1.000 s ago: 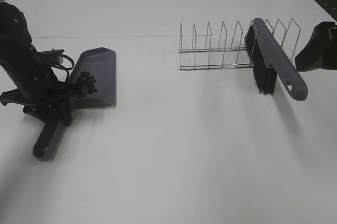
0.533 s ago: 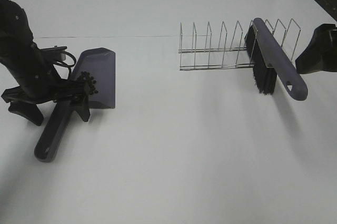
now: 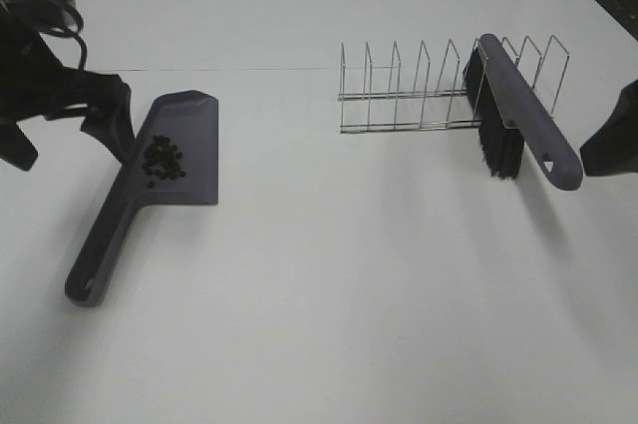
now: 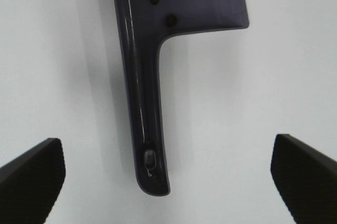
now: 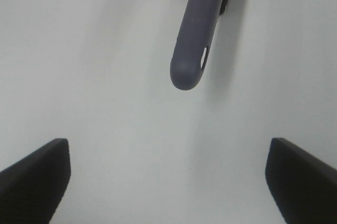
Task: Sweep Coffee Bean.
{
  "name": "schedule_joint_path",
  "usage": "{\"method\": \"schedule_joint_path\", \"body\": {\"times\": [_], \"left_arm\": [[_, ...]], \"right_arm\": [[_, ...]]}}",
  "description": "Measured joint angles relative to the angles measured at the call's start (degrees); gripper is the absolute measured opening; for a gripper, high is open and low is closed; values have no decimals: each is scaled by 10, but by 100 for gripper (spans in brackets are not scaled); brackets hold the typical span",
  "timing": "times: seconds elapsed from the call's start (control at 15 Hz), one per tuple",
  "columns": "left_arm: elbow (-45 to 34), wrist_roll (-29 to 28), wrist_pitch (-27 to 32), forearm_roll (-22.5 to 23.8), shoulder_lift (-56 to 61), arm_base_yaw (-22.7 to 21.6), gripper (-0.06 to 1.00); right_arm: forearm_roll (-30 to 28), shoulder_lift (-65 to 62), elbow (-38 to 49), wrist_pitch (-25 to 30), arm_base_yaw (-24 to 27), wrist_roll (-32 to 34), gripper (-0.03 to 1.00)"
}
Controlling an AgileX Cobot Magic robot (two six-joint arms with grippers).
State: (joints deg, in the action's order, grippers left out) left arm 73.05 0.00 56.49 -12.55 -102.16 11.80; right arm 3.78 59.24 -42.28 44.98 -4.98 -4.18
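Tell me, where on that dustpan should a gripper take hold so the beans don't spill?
Probably the long handle, coming straight down from above with the jaws across its narrow width. The dustpan lies flat on the table and the coffee beans sit loose in the wide pan. The handle is slim, bare and well clear of the beans, so lifting it level there looks safest.

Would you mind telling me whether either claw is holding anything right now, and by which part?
Nothing is held. The left claw is open over the dustpan handle; the right claw is open near the brush.
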Motion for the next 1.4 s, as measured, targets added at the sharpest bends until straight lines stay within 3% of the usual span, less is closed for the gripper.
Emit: {"method": "schedule_joint_path", "body": {"times": [0.2,0.47,0.73,1.0,1.2,1.27,1.4], "left_arm": [[-25,0,5,19,106,0,99],[-133,-53,-45,90,225,0,99],[-245,-92,-58,132,349,0,99],[-333,-93,-57,129,485,0,99],[-387,-94,-40,125,597,0,99],[-414,-94,-10,125,693,0,99],[-418,-93,11,125,775,0,99]], "right_arm": [[0,-103,64,25,0,-23,93],[15,-230,133,83,0,-26,93],[34,-343,148,139,0,-27,93],[38,-395,148,206,0,-27,93],[38,-426,153,205,0,-27,93],[39,-453,153,203,0,-27,93],[39,-479,153,202,0,-27,93]]}}
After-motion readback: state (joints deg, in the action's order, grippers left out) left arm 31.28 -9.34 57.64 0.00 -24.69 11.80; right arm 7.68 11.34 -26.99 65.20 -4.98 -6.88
